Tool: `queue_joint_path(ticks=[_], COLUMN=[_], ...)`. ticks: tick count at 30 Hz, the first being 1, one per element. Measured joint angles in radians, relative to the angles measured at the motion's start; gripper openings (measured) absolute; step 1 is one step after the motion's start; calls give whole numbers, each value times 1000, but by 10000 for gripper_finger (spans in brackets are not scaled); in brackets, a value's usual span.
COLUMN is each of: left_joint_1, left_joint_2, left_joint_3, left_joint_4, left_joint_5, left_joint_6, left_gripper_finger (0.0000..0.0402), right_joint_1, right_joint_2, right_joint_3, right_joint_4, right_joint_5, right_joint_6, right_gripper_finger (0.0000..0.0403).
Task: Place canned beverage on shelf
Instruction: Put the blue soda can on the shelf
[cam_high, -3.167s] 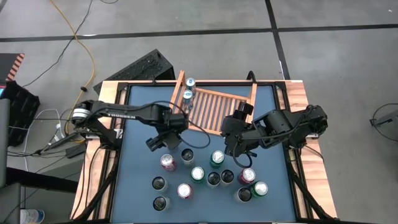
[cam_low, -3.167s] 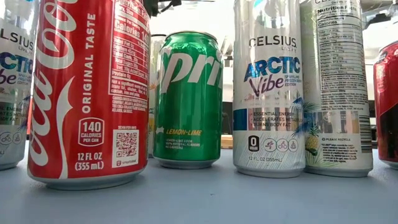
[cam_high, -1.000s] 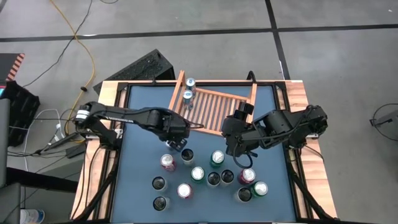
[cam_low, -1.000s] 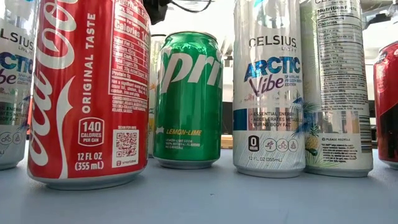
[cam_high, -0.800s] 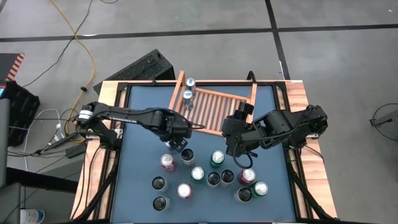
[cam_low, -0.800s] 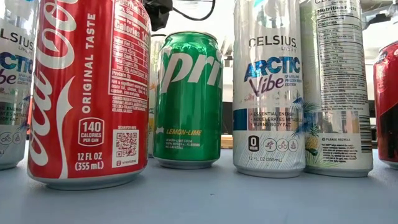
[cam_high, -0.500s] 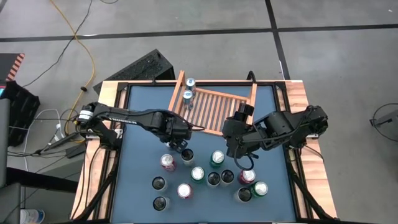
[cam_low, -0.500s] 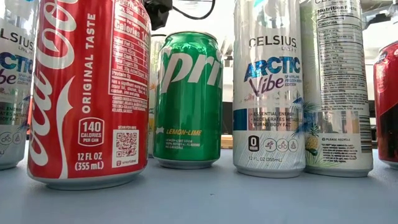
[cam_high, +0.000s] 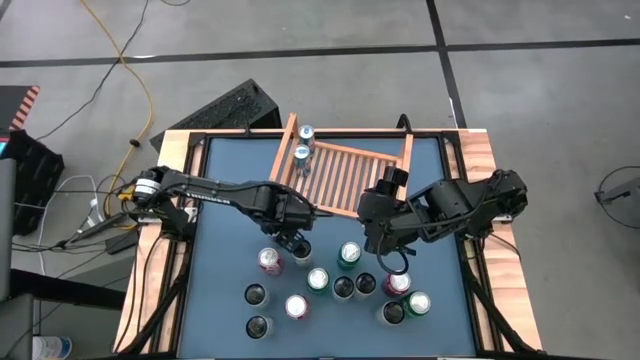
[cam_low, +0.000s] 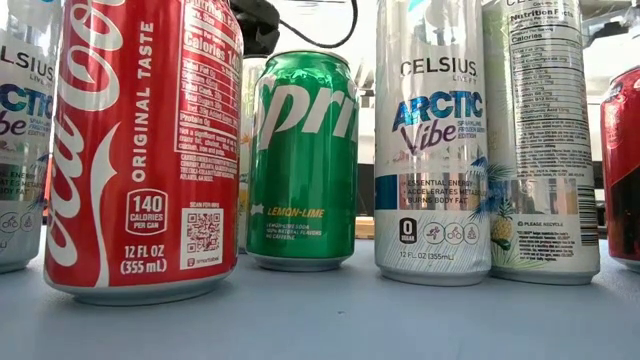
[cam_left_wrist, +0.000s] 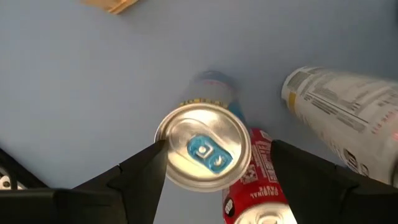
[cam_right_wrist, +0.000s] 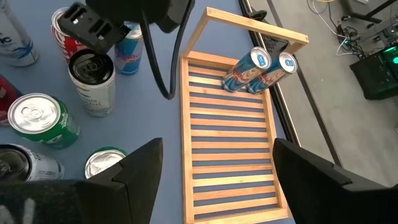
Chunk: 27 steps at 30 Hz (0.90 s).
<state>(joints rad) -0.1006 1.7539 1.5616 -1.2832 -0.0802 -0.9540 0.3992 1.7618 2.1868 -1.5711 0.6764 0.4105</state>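
A slim blue-and-silver canned beverage (cam_left_wrist: 202, 146) stands upright on the blue table top, beside a red cola can (cam_left_wrist: 255, 180). My left gripper (cam_left_wrist: 217, 146) points down over it, open, one finger on either side of its top, touching nothing. In the right wrist view the same can (cam_right_wrist: 129, 43) shows under my left gripper (cam_right_wrist: 93, 28). The shelf (cam_high: 345, 175) lies at the table's far middle, with two like cans (cam_right_wrist: 261, 68) upright in its far left corner. My right gripper (cam_high: 383, 240) hangs open above the table, near the can group, holding nothing.
Several more cans stand in a cluster on the near half of the table: a black-topped can (cam_right_wrist: 93, 71), a green can (cam_right_wrist: 37, 118), tall white cans (cam_left_wrist: 348, 118) and red ones (cam_high: 398, 283). The shelf's slatted base (cam_right_wrist: 230, 149) is bare apart from the two cans.
My left gripper has kept about the same height and shifted slightly toward the table's right and near edges, staying open. No can has moved.
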Motion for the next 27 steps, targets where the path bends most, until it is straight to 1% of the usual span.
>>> queue_joint_path(ticks=[8, 16, 19, 23, 27], left_joint_1=[2, 0, -3, -4, -4], left_joint_2=[0, -13, -17, -17, -19], left_joint_3=[0, 0, 13, 27, 20], left_joint_4=[-1, 1, -25, -50, -62], left_joint_5=[-33, -13, -15, -59, -77], left_joint_6=[10, 4, -1, -1, 17], left_gripper_finger=[273, 273, 273, 273, 273], right_joint_1=[8, 9, 9, 9, 9], right_joint_2=[0, 0, 0, 0, 0], right_joint_3=[0, 0, 0, 0, 0], right_joint_4=[0, 0, 0, 0, 0], right_joint_5=[0, 0, 0, 0, 0], right_joint_6=[7, 7, 7, 7, 7], right_gripper_finger=[291, 291, 291, 291, 291])
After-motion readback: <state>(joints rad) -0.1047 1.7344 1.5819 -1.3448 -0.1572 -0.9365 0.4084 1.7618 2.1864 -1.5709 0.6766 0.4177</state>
